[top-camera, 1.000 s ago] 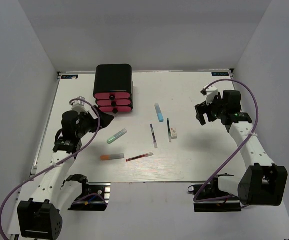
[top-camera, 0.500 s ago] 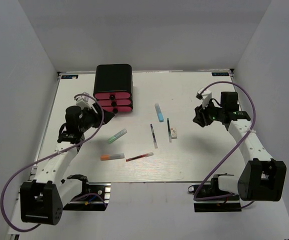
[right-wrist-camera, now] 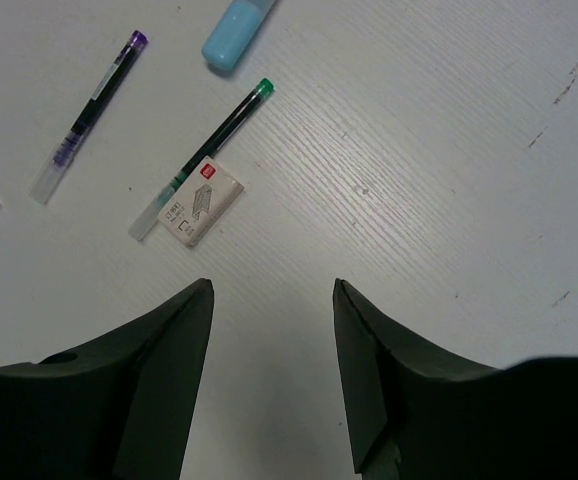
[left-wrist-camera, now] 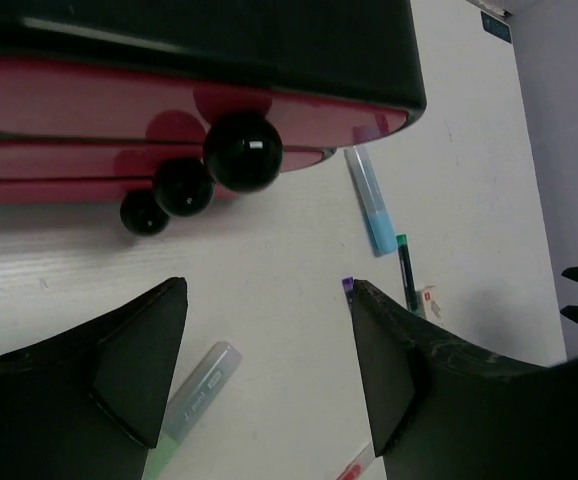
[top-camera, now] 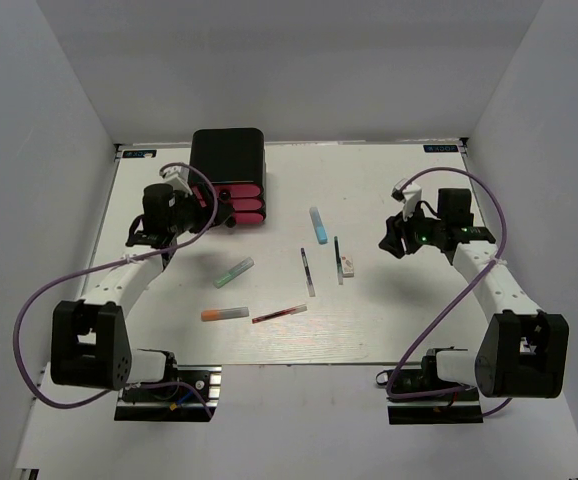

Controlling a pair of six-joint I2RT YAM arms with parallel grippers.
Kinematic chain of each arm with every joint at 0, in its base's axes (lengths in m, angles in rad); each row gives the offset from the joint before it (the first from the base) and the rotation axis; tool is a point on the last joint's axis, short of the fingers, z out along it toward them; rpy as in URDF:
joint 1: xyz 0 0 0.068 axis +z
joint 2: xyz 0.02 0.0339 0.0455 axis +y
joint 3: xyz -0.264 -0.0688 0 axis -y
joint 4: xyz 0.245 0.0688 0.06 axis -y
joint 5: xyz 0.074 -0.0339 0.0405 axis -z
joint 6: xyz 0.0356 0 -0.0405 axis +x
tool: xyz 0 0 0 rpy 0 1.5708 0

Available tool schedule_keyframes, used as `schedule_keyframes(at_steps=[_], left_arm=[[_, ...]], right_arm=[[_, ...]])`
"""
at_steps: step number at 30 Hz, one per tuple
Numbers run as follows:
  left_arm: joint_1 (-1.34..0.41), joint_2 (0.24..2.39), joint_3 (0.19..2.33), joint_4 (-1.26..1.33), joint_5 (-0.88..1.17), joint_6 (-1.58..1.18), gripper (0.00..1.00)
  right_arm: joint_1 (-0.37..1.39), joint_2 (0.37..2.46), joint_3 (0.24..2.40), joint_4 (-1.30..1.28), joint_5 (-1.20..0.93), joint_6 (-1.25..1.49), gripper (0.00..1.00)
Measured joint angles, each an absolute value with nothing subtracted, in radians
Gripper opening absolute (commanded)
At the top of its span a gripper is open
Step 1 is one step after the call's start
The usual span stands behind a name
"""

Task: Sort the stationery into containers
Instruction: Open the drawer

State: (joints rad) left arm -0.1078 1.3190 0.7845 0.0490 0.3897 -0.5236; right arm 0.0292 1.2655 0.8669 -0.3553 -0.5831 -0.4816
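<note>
- Black box at far left of the table holds three pink drawers, all pushed in, contents hidden
- Left gripper open, empty, facing the knobs
- Right gripper open, empty
- Markers, pens, block lie loose outside the drawers

— Top view?
— High behind the bases, looking down on the whole table.
— Wrists?
— Close, low. Left faces the drawers at eleven o'clock; right stares down at the block. Both share the blue marker.

White-linked left arm and right arm, black joints, looping purple cables, black wedge-shaped tool fingers.
</note>
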Motion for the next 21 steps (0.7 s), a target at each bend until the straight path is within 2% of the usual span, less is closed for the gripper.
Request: schedule_keyframes(at_steps=[13, 21], left_arm=[[-0.108, 1.489, 0.913, 0.044, 0.327, -0.452, 0.7], [-0.109, 1.518, 0.965, 0.033, 0.305, -0.444, 0.67]], right_arm=[[0.034, 1.267, 0.861, -0.311, -0.587, -0.444, 0.59], [0.035, 1.269, 0.861, -0.31, -0.587, -0.44, 0.59]])
